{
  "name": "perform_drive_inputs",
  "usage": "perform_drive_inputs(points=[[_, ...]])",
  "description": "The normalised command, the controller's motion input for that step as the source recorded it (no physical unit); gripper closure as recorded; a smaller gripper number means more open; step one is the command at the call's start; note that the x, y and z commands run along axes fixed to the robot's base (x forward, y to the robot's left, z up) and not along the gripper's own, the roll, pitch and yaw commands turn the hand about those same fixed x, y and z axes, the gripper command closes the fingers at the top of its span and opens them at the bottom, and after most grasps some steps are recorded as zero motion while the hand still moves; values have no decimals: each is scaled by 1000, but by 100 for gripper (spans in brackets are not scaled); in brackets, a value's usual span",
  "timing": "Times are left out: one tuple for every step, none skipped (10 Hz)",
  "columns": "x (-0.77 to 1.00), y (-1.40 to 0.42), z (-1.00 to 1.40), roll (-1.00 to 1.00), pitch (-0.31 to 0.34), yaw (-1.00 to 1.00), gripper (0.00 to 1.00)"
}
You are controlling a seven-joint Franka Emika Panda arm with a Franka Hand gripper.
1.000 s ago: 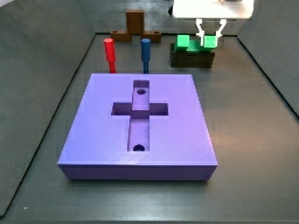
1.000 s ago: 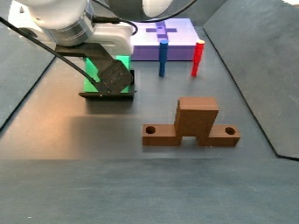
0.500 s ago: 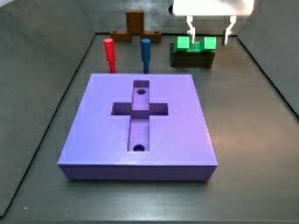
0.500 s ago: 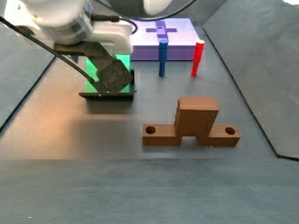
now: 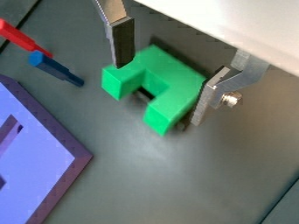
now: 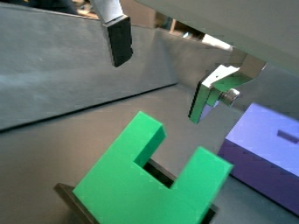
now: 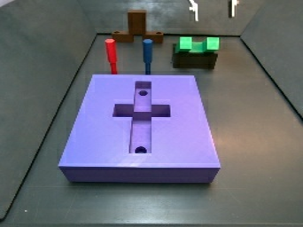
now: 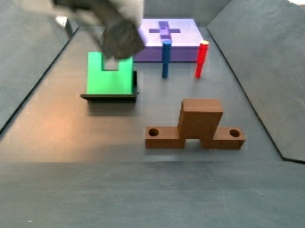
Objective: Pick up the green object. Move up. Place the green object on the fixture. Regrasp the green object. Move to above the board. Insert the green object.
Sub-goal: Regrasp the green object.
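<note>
The green object (image 7: 198, 43) rests on the dark fixture (image 7: 196, 60) at the back of the floor, its two prongs and notch showing in both wrist views (image 5: 149, 85) (image 6: 140, 175). My gripper (image 7: 213, 9) hangs open above it, only the finger ends showing at the picture's upper edge. In a side view the gripper (image 8: 113, 36) is a blur over the green object (image 8: 111, 73) and fixture (image 8: 110, 95). The silver fingers (image 5: 122, 39) stand on either side of the block, clear of it. The purple board (image 7: 142, 124) lies in front, its cross recess bare.
A red peg (image 7: 110, 55) and a blue peg (image 7: 148, 55) stand upright between the board and the back wall. A brown wooden stand (image 8: 197, 125) sits beyond them. Dark walls enclose the floor on the sides.
The fingers spread apart from the green object and the gripper rose straight up. The green object stayed on the fixture.
</note>
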Motion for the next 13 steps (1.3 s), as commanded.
perform_drive_inputs(points=[[-11,-166,309,911,0,477,0],[0,-29,91,563,629,460,0],[169,-100,17,589,780,311,0],[400,-180,0,606,757,180,0],[546,-120,0,583,863,31,0],[317,-254,0,223,580,-177,0],[0,0,0,-11,0,0,0],[0,-123,0,83,0,0,0],[0,0,-94,14,0,0,0],[-231,-209,0,63,-37,-157,0],[-171,-394,111,1000,-334,0,0],[-254,-294,69,1000,-417,0,0],[-174,-334,66,1000,-431,0,0]])
